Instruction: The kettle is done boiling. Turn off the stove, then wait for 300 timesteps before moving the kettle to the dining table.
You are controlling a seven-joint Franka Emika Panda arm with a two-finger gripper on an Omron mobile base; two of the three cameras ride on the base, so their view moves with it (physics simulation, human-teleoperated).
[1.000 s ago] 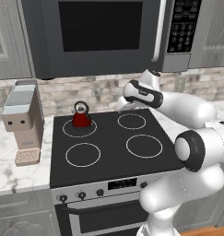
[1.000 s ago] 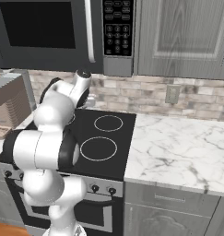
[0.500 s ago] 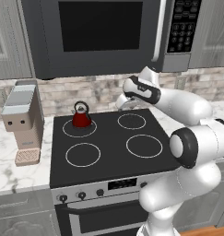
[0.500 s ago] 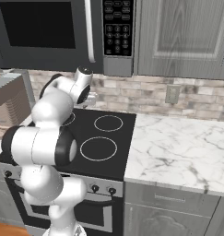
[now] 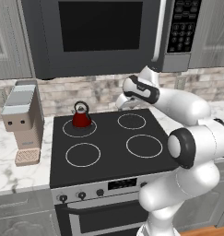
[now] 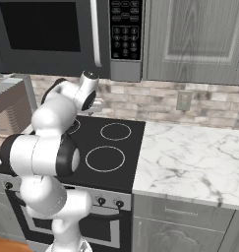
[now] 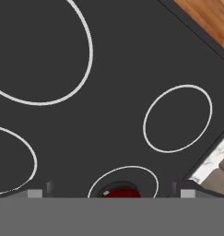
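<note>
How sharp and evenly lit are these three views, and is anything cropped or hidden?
Left base view: crisp, flat lighting, no glare on the stove; the kettle stands clear. Right base view: equally sharp, but the arm hides the stove's left side. Hand view: sharp but steeply angled, burner rings skewed into ovals, kettle partly hidden behind the gripper's grey body.

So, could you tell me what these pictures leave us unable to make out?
- Kettle: hand view, partly hidden by the gripper's grey body; in the right base view, hidden behind the arm.
- Stove knobs: left base view, too small to read their setting.
- Gripper: left base view, fingers hidden behind the wrist.
- Microwave keypad: too small to read.
</note>
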